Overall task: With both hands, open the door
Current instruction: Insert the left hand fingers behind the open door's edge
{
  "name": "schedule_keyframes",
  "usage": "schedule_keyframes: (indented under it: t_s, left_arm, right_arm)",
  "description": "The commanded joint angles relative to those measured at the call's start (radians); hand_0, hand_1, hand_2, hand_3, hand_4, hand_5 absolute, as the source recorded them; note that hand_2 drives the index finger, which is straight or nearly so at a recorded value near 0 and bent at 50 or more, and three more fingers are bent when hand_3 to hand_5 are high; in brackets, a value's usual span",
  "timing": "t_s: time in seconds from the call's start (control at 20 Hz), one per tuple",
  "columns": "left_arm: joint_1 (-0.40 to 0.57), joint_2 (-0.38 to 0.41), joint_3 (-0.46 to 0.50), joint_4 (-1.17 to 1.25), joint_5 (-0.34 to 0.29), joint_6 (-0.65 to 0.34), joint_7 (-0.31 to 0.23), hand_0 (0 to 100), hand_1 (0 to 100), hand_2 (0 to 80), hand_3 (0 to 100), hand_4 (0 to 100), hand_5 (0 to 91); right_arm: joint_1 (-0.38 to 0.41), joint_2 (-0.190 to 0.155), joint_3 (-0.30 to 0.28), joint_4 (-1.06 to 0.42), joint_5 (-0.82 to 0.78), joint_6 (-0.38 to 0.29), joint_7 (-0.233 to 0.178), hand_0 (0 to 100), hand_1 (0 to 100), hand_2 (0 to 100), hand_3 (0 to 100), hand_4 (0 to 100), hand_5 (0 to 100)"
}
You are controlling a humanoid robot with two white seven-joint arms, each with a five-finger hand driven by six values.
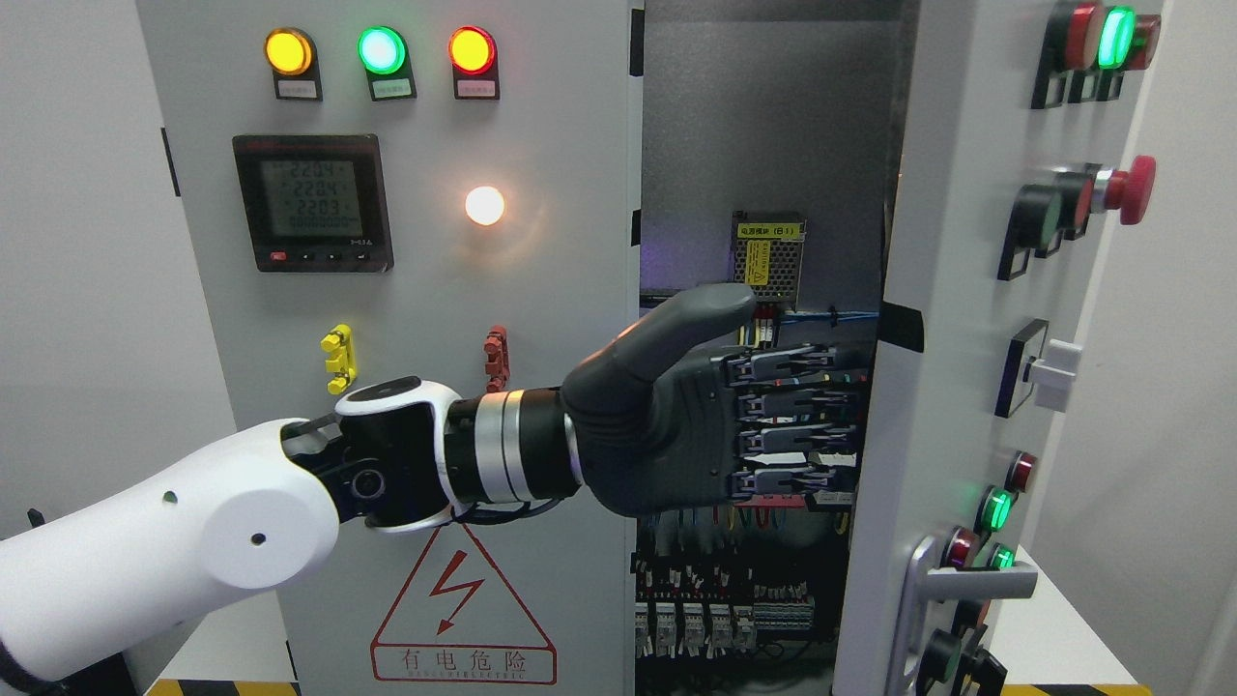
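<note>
**Left hand at the edge of the opened cabinet door**

Reaching across from the lower left, the white left arm puts its dark grey left hand [715,425] in the gap of the grey metal electrical cabinet [435,319]. The fingers [792,406] are held straight and slightly apart, going behind the inner edge of the grey right door [952,319], and the thumb is lifted; they grip nothing that I can see. The right door stands swung open, with its red mushroom button [1131,188] and silver lever handle [966,585] facing right. The left door panel is closed, carrying a black digital meter [312,203] and a red triangle warning sign [462,614]. Inside, wires and a yellow-labelled power module [769,256] show.
</note>
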State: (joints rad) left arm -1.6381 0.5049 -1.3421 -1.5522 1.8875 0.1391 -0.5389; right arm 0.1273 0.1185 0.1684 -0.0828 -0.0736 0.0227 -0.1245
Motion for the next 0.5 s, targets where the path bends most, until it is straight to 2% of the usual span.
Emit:
schedule_keyframes:
  t_s: [0.0, 0.1, 0.3, 0.45]
  left_arm:
    - [-0.025, -0.15, 0.009, 0.032, -0.008, 0.001, 0.052, 12, 39, 0.0, 0, 0, 0.0]
    - [-0.029, -0.172, 0.008, 0.031, -0.021, 0.0, 0.08, 12, 39, 0.0, 0, 0, 0.0]
    - [-0.048, -0.218, 0.008, 0.023, -0.045, -0.001, 0.169, 12, 39, 0.0, 0, 0, 0.0]
    - [-0.058, -0.256, 0.008, 0.023, -0.045, -0.001, 0.204, 12, 39, 0.0, 0, 0, 0.0]
  right_arm:
    - [0.0, 0.0, 0.0, 0.0, 0.0, 0.0, 0.0, 12, 39, 0, 0, 0, 0]
    - [0.0, 0.0, 0.0, 0.0, 0.0, 0.0, 0.0, 12, 39, 0, 0, 0, 0]
    - [0.0, 0.001, 0.0, 0.0, 0.0, 0.0, 0.0, 12, 39, 0, 0, 0, 0]
    - [0.0, 0.001, 0.0, 0.0, 0.0, 0.0, 0.0, 12, 39, 0, 0, 0, 0]
